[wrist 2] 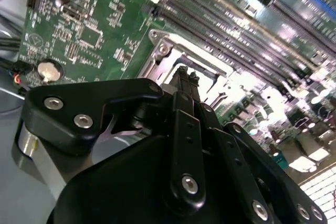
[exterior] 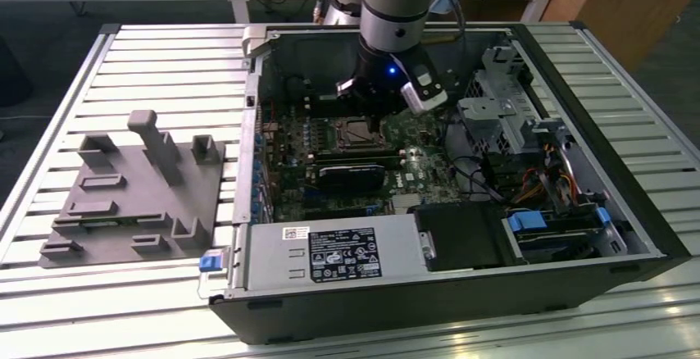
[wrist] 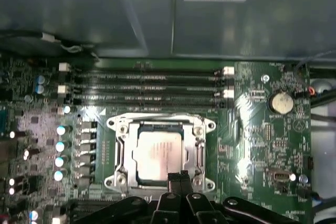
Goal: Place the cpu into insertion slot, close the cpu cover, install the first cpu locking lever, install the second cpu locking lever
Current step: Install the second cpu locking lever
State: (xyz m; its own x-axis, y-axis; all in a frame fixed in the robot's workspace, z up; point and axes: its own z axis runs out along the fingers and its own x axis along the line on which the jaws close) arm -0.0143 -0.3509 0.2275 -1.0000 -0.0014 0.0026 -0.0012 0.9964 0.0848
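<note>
The cpu (wrist: 157, 150) lies flat in the insertion slot (wrist: 113, 124), its dull silver top facing up. The cpu cover (wrist: 122, 153), a silvery frame, lies down around the chip. A thin wire lever (wrist: 157, 116) runs along one side of the socket. My gripper (wrist: 179, 178) is shut with nothing between its black fingers, and its tips sit at the socket's edge, just over the frame. In the second wrist view the gripper (wrist 2: 185, 74) points down at the socket rim (wrist 2: 163, 51). In the exterior view the gripper (exterior: 375, 113) hangs over the insertion slot (exterior: 356, 134) inside the computer case.
Long memory slots (wrist: 152, 85) run beside the socket, with a coin battery (wrist: 278, 102) further off. A black card (exterior: 350, 174), the power supply (exterior: 328, 252) and the drive cage (exterior: 503, 121) crowd the case. A grey fixture tray (exterior: 131, 195) stands at the exterior view's left.
</note>
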